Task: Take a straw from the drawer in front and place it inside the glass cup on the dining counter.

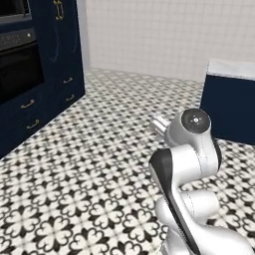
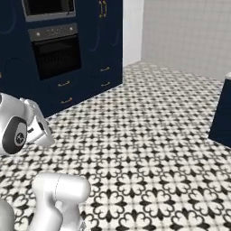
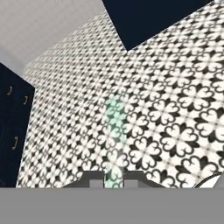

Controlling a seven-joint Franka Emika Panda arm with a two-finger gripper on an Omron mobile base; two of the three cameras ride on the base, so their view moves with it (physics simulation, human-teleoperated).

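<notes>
Fingers (image 3: 97, 182) of the gripper (image 3: 113, 180) are clamped on the straw (image 3: 115, 131), whose pale length runs straight ahead over patterned floor toward the dining counter's (image 3: 148, 19) navy base.

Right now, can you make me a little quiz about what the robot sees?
1. True or false: the gripper is shut on the straw.
2. The floor is: A plain wood, B black-and-white patterned tiles, C carpet.
3. Fill in: the oven sits in ____-blue cabinets.
Key: 1 true; 2 B; 3 navy.
</notes>
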